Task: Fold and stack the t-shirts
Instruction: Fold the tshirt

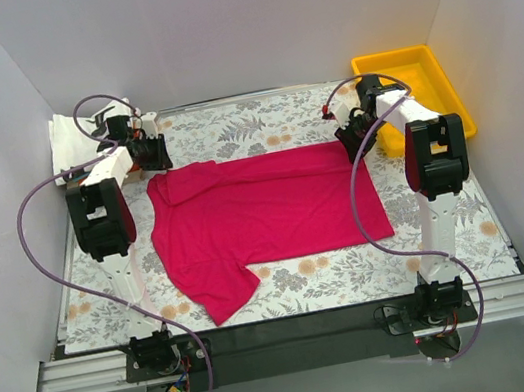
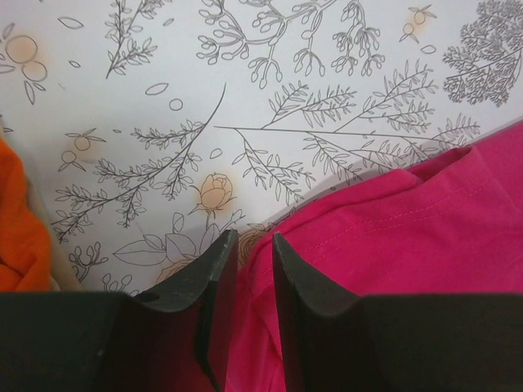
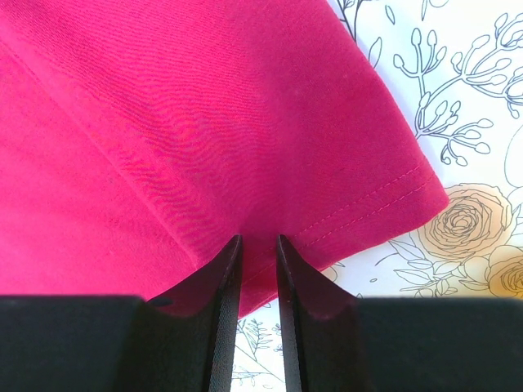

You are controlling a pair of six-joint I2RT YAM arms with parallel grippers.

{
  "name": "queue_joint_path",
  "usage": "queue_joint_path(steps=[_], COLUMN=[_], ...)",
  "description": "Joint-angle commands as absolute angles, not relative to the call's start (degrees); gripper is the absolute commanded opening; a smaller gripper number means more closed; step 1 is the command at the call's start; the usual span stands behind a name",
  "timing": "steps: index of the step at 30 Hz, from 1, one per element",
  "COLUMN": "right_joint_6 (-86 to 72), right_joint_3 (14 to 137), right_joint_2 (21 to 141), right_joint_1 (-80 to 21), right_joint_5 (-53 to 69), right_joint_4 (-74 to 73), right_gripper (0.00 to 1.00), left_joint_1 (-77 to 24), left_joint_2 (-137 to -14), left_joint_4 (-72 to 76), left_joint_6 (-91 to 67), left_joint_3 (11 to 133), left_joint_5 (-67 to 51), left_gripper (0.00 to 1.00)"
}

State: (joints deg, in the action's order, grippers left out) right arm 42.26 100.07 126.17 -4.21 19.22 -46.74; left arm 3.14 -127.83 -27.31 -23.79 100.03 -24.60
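The magenta-red t-shirt lies spread flat on the flowered tablecloth, one sleeve pointing toward the near left. My left gripper sits at its far left corner. In the left wrist view the left gripper is closing on a fold of the magenta cloth. My right gripper sits at the far right corner. In the right wrist view the right gripper is slightly open over the stitched hem of the shirt. An orange shirt shows at the left edge. A white black-printed shirt lies at the far left. The light blue shirt is out of view.
A yellow plastic tray stands at the far right corner, just behind the right arm. White walls close in the table on three sides. The flowered tablecloth shows bare along the near edge.
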Motion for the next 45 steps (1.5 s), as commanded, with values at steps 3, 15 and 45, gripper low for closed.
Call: queue_joint_path(steps=[3,15,45], right_joint_6=[42.71,42.71,45.09], right_joint_3=[102.39,102.04,101.51], right_joint_2=[127.26,127.53,124.54], right_joint_1=[-4.13,-4.13,-3.34], right_joint_5=[18.46,18.37,16.08], right_joint_4=[-48.08,-48.08,-49.39], right_gripper=[0.26,0.25,0.24], left_joint_1=[2.99,2.99,2.99], left_joint_2=[-127.0,-125.78,-94.4], left_joint_4=[-28.74,-29.0,-44.12], left_joint_6=[-22.85,-22.94,10.98], left_joint_3=[100.28,101.34,62.32], left_joint_5=[-24.26,-25.92,-44.38], left_gripper=[0.23,0.0,0.0])
